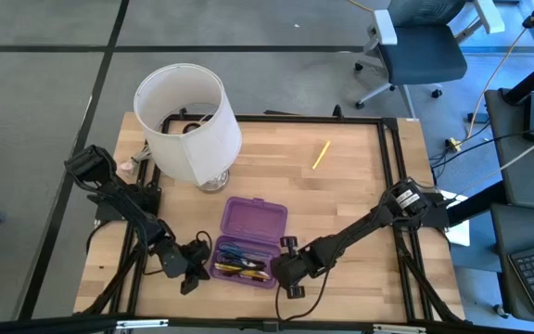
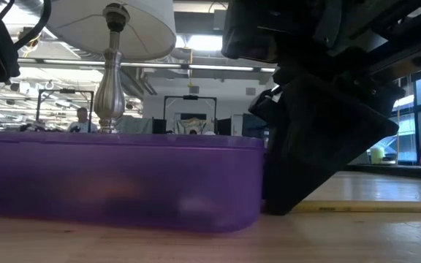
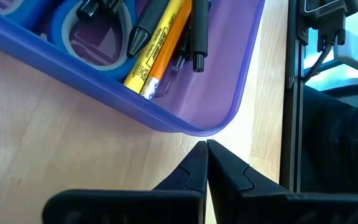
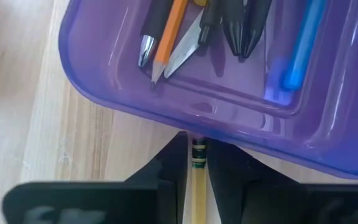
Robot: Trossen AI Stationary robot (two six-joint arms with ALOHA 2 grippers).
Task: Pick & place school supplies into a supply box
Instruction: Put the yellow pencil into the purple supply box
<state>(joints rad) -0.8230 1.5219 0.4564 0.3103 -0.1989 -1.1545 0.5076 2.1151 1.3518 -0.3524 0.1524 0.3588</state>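
Observation:
The purple supply box [image 1: 248, 243] lies open near the table's near edge, with its lid flat toward the far side. In its tray are blue-handled scissors [image 3: 98, 31], a yellow pencil [image 3: 157, 50], dark pens [image 3: 197, 37], an orange pencil [image 4: 169, 37] and a blue pen [image 4: 303, 50]. My left gripper [image 3: 205, 152] is shut, its tips just off the box's rounded corner [image 3: 197, 129] on the box's left side. My right gripper [image 4: 196, 165] is at the box's right side, part open around a yellow pencil [image 4: 197, 193]. Another yellow pencil [image 1: 321, 155] lies flat farther back. My left gripper: whether its shut tips touch the box corner, I cannot tell. My right gripper has the yellow pencil between its two fingers near the banded ferrule end [image 4: 197, 155]. It comes steeply down from the table's right, and the pencil lies flat between the fingers. That end points at the box's outer wall [image 4: 185, 115].
A white lampshade on a silver-footed lamp [image 1: 188, 125] stands on the table's far left, behind the box. Black frame rails [image 1: 392, 176] run along the table's sides. Bare wood lies between the box and the far pencil. An office chair [image 1: 415, 46] stands beyond the table.

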